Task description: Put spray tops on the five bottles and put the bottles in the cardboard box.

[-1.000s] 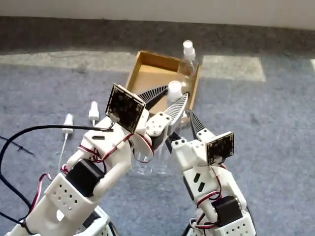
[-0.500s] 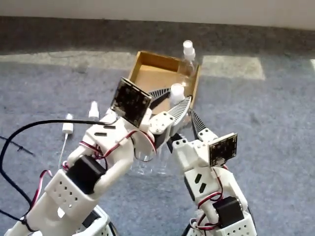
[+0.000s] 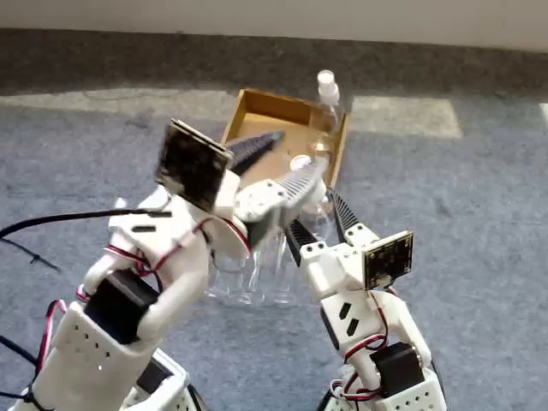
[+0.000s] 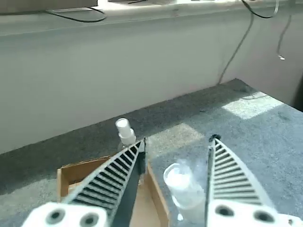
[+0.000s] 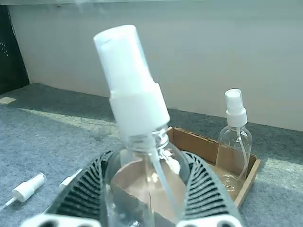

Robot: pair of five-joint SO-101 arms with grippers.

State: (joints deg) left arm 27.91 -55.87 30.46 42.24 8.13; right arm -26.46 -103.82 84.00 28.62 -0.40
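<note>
Your right tool [image 5: 147, 198] is closed on the body of a clear bottle [image 5: 142, 184], just in front of the cardboard box [image 3: 257, 111]. Its white spray top [image 5: 130, 85] sits tilted. Your left tool [image 4: 178, 141] is partly open, its jaws on either side of that top, apparently not touching it.

Expect the bottle to be light, empty, smooth and springy. Grip the body below the shoulder and take the top by its collar.

Count:
- One capped bottle [image 5: 233, 146] in the box.
- One held.
- At least two standing bottles [image 3: 278, 278] between the arms.
- Two loose spray tops [image 5: 28, 187] on the counter [image 5: 47, 132].

A clear bottle [image 5: 137, 189] wears a white spray top [image 5: 130, 90] near a tan cardboard box [image 3: 257, 107] on mottled grey carpet [image 3: 479, 214], beside the black-and-white ribbed left gripper [image 4: 177, 138].
</note>
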